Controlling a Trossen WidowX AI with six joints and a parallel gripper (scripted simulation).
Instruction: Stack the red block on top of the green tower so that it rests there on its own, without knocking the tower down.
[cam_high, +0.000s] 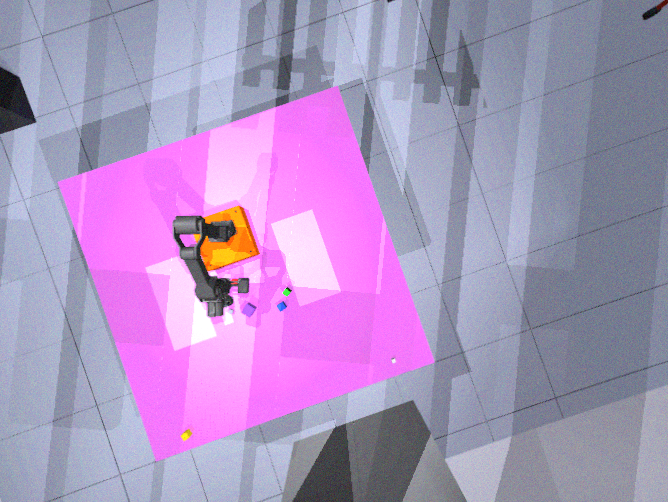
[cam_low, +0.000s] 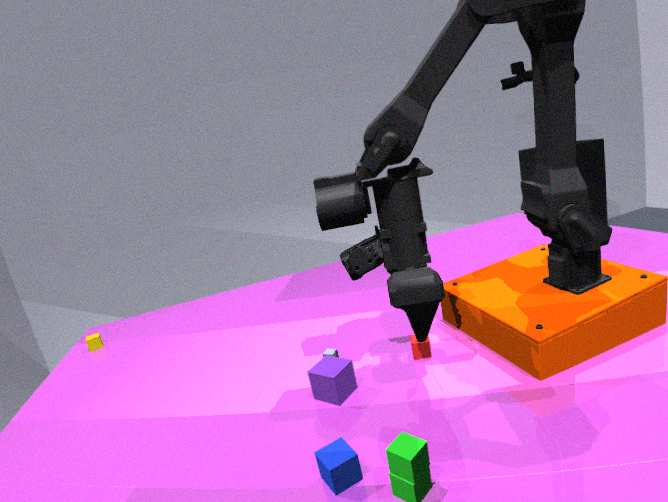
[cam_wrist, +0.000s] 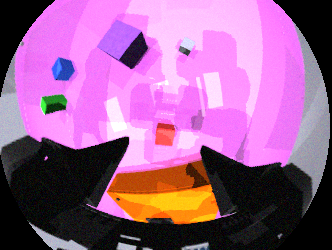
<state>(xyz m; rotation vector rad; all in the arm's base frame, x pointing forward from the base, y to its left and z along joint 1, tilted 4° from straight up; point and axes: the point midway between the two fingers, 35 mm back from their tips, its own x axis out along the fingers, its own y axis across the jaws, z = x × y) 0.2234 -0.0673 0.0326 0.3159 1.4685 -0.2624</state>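
Observation:
The red block (cam_high: 234, 281) (cam_low: 421, 350) (cam_wrist: 165, 132) lies on the pink table top near the orange base. My gripper (cam_low: 421, 340) (cam_wrist: 165, 144) points down above it, open and empty. In the wrist view the block shows in the gap between the two fingertips; in the exterior view the near finger's tip overlaps the block's top edge, so the exact height is hard to tell. The green tower (cam_high: 287, 292) (cam_low: 408, 465) (cam_wrist: 53, 104), two green blocks, stands upright, apart from the gripper.
A blue block (cam_high: 281, 306) (cam_low: 338, 465) (cam_wrist: 63, 69) stands beside the tower. A larger purple block (cam_high: 248, 309) (cam_low: 332, 380) (cam_wrist: 117, 41) and a small grey-white block (cam_low: 330, 353) (cam_wrist: 187, 46) lie beyond the red one. The orange base (cam_high: 245, 245) (cam_low: 496, 340) is close behind. A yellow block (cam_high: 186, 435) (cam_low: 93, 342) is far off.

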